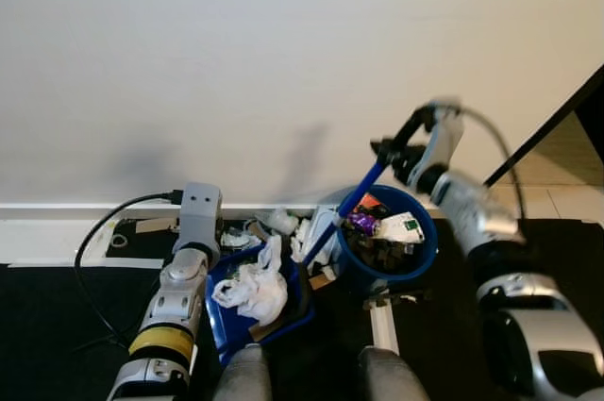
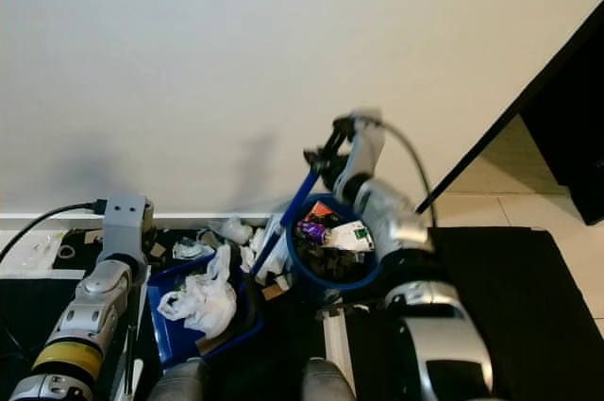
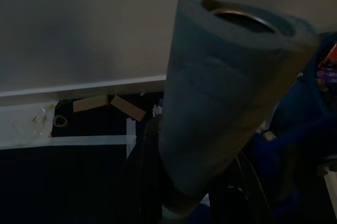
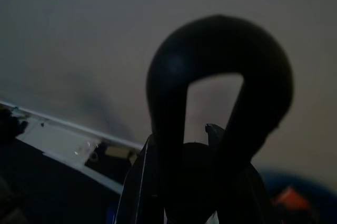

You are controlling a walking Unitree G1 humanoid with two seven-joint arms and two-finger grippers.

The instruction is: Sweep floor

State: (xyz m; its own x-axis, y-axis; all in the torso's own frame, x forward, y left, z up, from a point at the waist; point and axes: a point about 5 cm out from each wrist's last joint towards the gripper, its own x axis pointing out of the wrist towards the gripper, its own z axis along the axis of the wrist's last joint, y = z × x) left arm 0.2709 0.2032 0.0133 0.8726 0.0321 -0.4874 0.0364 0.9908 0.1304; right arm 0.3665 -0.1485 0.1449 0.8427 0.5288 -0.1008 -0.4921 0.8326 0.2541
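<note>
My right gripper (image 1: 392,151) is raised in front of the white wall, shut on the black looped end (image 4: 218,76) of a blue brush handle (image 1: 349,208). The handle slants down to the floor between a blue bin (image 1: 422,252) full of wrappers and a blue dustpan (image 1: 229,342). Crumpled white plastic (image 1: 253,290) lies in the dustpan. My left gripper (image 1: 215,248) is low on the left, shut on the dustpan's grey-blue tube handle (image 3: 221,92). The brush head is hidden among the litter.
Loose paper and cardboard scraps (image 1: 283,222) lie along the white baseboard behind the dustpan. A black cable (image 1: 94,245) loops over the dark mat on the left. White tape strips (image 1: 382,325) cross the mat. A dark furniture edge (image 1: 580,104) stands at right beside pale tiles.
</note>
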